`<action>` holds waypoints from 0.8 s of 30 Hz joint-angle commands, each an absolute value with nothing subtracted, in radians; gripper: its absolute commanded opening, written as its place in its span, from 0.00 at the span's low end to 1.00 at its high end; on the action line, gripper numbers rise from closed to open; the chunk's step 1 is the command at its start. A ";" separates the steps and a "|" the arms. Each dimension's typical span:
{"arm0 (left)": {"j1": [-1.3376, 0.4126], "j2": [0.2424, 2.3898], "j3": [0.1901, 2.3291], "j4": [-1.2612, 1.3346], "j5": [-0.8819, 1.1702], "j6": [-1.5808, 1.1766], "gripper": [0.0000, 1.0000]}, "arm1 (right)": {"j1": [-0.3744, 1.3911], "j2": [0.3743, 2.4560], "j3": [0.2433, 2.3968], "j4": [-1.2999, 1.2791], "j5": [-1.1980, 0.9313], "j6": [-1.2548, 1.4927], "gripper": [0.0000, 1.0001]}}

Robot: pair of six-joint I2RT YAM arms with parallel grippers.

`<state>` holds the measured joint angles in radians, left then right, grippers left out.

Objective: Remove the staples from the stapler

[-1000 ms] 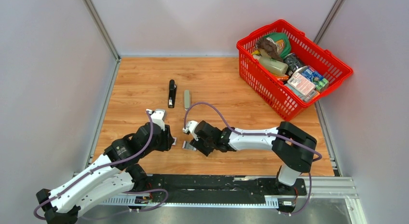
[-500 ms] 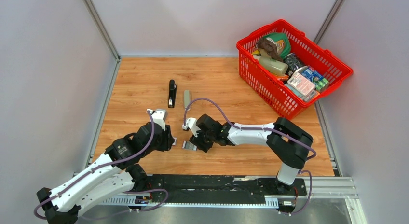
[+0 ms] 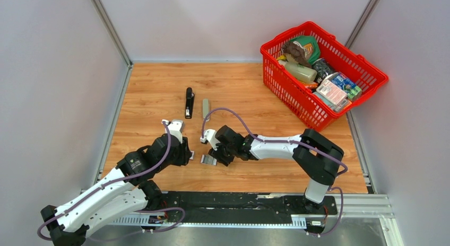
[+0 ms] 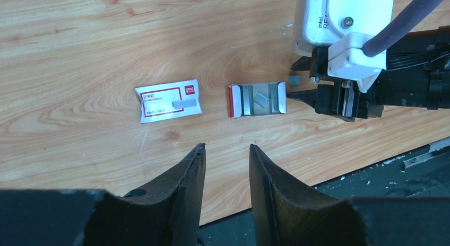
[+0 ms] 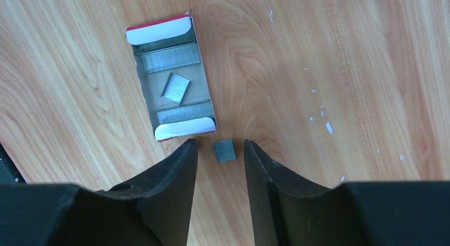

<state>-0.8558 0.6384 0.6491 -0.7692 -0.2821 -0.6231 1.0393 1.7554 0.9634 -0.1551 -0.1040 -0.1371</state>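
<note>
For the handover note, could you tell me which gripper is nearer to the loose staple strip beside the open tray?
Right. The right gripper straddles the staple strip with open fingers; the left gripper hovers apart, across the tray from it.

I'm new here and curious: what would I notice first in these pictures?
The bright red basket, heaped full, in the far right corner. Then the right tool near the front, open around a tiny grey bit of staples beside an open little staple box. The black stapler lies farther back.
</note>
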 commanded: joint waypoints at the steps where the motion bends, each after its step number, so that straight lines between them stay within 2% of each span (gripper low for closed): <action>1: -0.856 0.640 0.649 -0.761 -0.291 -0.624 0.44 | 1.040 1.759 0.948 -0.215 -0.080 -0.147 0.41; 6: -0.857 0.634 0.647 -0.762 -0.291 -0.627 0.44 | 1.039 1.752 0.936 -0.222 -0.061 -0.150 0.39; 16: -0.857 0.632 0.650 -0.764 -0.285 -0.626 0.44 | 1.040 1.738 0.959 -0.265 -0.040 -0.130 0.22; 24: -0.857 0.607 0.653 -0.767 -0.275 -0.629 0.44 | 1.066 1.677 1.019 -0.334 0.000 -0.129 0.18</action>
<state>-0.8558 0.6258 0.6491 -0.7700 -0.2810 -0.6235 1.0451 1.7329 0.9737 -0.2462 -0.0448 -0.1280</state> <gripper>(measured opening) 0.437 0.195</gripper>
